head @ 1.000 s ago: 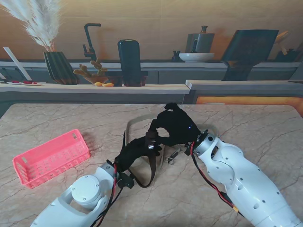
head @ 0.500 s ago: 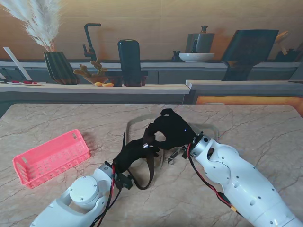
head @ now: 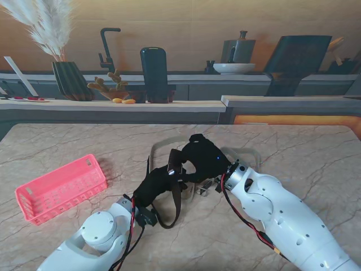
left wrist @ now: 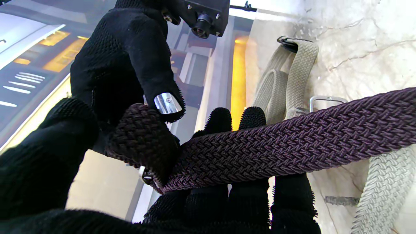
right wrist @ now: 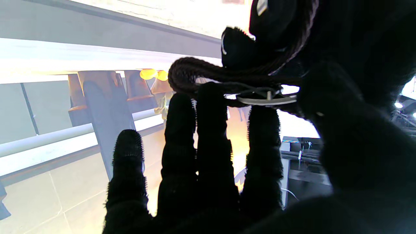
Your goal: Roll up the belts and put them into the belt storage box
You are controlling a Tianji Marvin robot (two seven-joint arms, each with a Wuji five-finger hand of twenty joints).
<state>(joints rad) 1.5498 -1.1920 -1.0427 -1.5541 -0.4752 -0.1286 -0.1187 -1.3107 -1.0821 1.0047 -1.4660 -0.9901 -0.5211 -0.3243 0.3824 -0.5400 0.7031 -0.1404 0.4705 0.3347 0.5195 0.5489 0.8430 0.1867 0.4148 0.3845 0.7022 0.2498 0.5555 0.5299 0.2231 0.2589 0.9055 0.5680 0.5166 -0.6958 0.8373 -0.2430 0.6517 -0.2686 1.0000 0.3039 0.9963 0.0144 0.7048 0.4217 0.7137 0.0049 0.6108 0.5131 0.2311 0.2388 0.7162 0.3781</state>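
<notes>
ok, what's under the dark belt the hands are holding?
Under the dark belt, a light belt lies on the table, with a metal buckle beside it. Its middle stretch is hidden by the dark belt.

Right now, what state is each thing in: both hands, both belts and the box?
left hand: part open at dark braided belt, strap lying across its fingers.
right hand: part open at dark braided belt at the folded end.
dark braided belt: lifted, barely rolled, rest hanging in a loop.
beige belt: lying loose on the table, unrolled.
pink storage box: upright, empty, left of the hands.
</notes>
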